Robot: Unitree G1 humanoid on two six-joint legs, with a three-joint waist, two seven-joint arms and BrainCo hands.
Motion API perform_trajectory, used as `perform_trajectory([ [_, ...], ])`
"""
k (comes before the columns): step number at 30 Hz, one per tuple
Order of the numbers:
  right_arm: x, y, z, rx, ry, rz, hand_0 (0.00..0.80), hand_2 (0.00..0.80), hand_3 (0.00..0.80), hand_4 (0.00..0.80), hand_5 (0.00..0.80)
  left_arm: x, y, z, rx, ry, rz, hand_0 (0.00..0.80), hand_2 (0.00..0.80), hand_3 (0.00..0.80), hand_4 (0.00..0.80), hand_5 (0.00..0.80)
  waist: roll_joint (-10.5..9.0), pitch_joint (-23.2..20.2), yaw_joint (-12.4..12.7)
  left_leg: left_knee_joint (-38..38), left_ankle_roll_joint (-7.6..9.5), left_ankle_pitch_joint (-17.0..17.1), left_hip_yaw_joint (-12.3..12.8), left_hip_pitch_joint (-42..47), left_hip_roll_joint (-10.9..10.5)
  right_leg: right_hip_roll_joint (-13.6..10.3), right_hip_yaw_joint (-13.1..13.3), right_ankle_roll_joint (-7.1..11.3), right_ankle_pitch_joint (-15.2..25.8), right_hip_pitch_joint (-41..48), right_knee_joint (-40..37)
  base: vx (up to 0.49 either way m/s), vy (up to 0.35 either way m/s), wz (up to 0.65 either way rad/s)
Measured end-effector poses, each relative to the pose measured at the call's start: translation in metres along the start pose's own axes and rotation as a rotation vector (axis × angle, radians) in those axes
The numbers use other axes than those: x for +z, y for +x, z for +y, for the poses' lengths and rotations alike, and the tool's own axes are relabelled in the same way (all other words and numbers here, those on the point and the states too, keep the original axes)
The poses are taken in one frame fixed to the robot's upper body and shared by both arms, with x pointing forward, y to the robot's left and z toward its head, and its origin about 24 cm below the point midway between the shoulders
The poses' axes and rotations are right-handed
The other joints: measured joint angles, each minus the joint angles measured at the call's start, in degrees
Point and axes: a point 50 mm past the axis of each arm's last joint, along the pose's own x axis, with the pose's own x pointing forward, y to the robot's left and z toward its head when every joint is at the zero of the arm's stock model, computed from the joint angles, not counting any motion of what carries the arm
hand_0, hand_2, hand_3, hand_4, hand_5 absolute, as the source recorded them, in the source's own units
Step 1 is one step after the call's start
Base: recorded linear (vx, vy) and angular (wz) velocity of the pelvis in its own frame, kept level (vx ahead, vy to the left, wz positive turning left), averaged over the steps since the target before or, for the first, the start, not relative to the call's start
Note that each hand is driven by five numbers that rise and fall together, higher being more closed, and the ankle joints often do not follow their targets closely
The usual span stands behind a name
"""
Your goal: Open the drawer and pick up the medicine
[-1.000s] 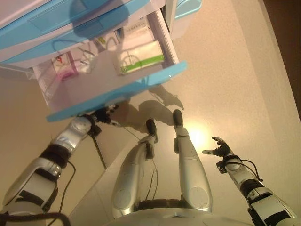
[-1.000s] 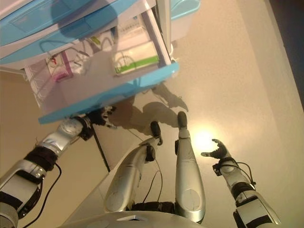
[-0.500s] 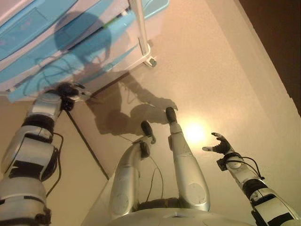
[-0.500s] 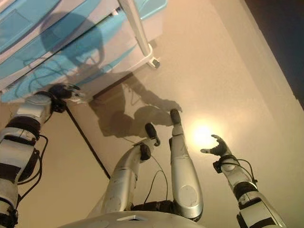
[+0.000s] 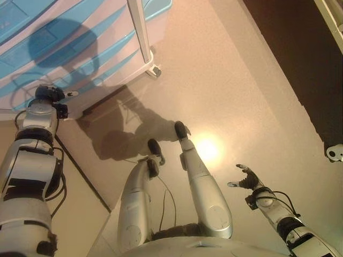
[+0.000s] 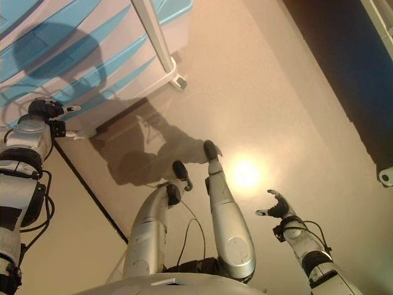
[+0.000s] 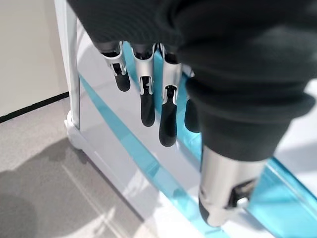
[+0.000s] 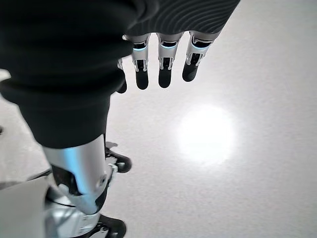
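Observation:
A white drawer unit [image 5: 96, 32] with light blue drawer fronts stands at the upper left on small casters [image 5: 156, 70]. Every drawer front in view sits flush, and no medicine shows in any view. My left hand [image 5: 48, 94] is up against the unit's lower left part. In its wrist view the fingers [image 7: 148, 94] hang relaxed in front of a blue drawer front [image 7: 133, 148] and hold nothing. My right hand [image 5: 246, 179] hovers open over the bare floor at the lower right, fingers [image 8: 163, 64] straight and empty.
Beige floor runs from the unit to the right. A dark floor area [image 5: 300, 59] fills the upper right corner. A small white object [image 5: 335, 152] shows at the right edge. A black line [image 5: 80, 171] crosses the floor at the lower left.
The whole picture has shifted, so the camera moved. The open drawer with the boxes no longer shows. My left hand now sits further left against the unit; the right hand kept its pose.

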Motion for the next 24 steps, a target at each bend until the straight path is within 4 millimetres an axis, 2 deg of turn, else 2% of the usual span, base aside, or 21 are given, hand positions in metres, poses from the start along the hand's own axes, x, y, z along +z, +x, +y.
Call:
perform_trajectory([
  [3,0.007,0.003,-0.002,-0.006,0.002,-0.01,0.0,0.0,0.0,0.0,0.0,0.009,-0.002,-0.001,-0.124,0.129,-0.055,0.0,0.0,0.0,0.0,0.0,0.04,0.0,0.4,-0.4,-0.01,0.1,-0.6,0.1,-0.2,-0.2,-0.4,-0.3,0.2,0.4,0.0,-0.018,-0.099,0.1],
  [5,0.006,0.004,-0.004,-0.014,0.005,0.001,0.0,0.0,0.0,0.0,0.0,0.015,-0.006,-0.011,-0.27,0.142,-0.105,0.0,0.0,0.0,0.0,0.0,0.19,0.1,0.5,-2.3,-0.11,0.8,-1.2,1.8,-1.1,-0.8,-1.0,-0.26,0.2,1.9,-0.5,-0.001,-0.062,0.22],
  [7,0.007,0.006,-0.005,-0.015,0.005,0.008,0.0,0.0,0.0,0.0,0.0,0.005,-0.012,-0.025,-0.399,0.106,-0.11,0.0,0.0,0.0,0.0,0.0,0.37,0.2,0.6,-5.0,-0.05,1.6,-2.1,5.5,-2.1,-1.7,-1.6,0.05,-0.1,5.1,-1.6,0.0,-0.081,0.26],
  [9,0.007,0.007,-0.005,-0.023,0.024,0.012,0.0,0.0,0.0,0.0,0.0,-0.015,-0.019,-0.041,-0.51,0.053,-0.096,0.0,0.0,0.0,0.0,0.0,0.61,0.3,1.4,-8.7,-0.39,2.8,-2.8,10.1,-3.0,-2.3,-2.1,0.05,-0.1,9.3,-3.9,0.008,-0.124,0.21],
  [13,0.004,0.006,0.005,0.0,0.072,0.03,0.0,0.0,0.0,0.0,0.0,-0.089,-0.048,-0.08,-0.677,-0.062,0.02,0.0,0.0,0.0,0.0,0.0,1.28,0.2,3.7,-16.5,-0.75,5.6,-4.9,19.6,-4.4,-3.1,-3.9,-0.3,0.0,17.9,-9.0,0.043,-0.113,0.24],
  [14,0.005,0.006,0.008,0.006,0.09,0.024,0.0,0.0,0.0,0.0,0.0,-0.113,-0.059,-0.09,-0.695,-0.097,0.067,0.0,0.0,0.0,0.0,0.0,1.52,0.1,4.5,-19.0,-1.43,6.2,-5.8,21.6,-4.7,-3.4,-4.9,-0.51,0.0,19.8,-10.3,0.051,-0.123,0.33],
  [16,0.003,0.005,0.014,0.02,0.115,0.031,0.0,0.0,0.0,0.0,0.0,-0.153,-0.083,-0.108,-0.712,-0.156,0.145,0.0,0.0,0.0,0.0,0.0,1.67,0.0,6.2,-23.5,-2.01,8.2,-7.0,25.6,-4.9,-3.7,-6.5,-1.08,0.4,23.3,-13.1,0.076,-0.119,0.34],
  [19,0.002,0.005,0.019,0.049,0.169,0.044,0.0,0.0,0.0,0.0,0.0,-0.202,-0.117,-0.121,-0.661,-0.228,0.285,0.0,0.0,0.0,0.0,0.0,2.22,-0.4,8.9,-29.2,-3.01,10.6,-9.3,30.2,-4.8,-3.5,-8.5,-1.8,0.7,27.6,-16.7,0.083,-0.114,0.33],
  [22,-0.021,-0.004,0.026,0.059,0.273,0.14,0.0,0.0,0.0,0.0,0.0,-0.245,-0.152,-0.128,-0.564,-0.293,0.433,0.0,0.0,0.0,0.0,0.0,4.27,-6.2,11.2,-33.0,-3.5,12.2,-11.9,32.0,-4.3,-3.0,-11.0,-2.46,0.4,29.8,-19.1,0.036,-0.12,0.41],
  [24,-0.035,-0.012,0.034,0.081,0.329,0.203,0.0,0.0,0.0,0.0,0.0,-0.264,-0.173,-0.133,-0.524,-0.306,0.501,0.0,0.0,0.0,0.0,0.0,5.32,-10.1,11.9,-34.1,-3.84,12.5,-13.8,33.6,-4.1,-2.8,-12.8,-2.77,0.2,32.6,-21.1,0.034,-0.111,0.5],
])
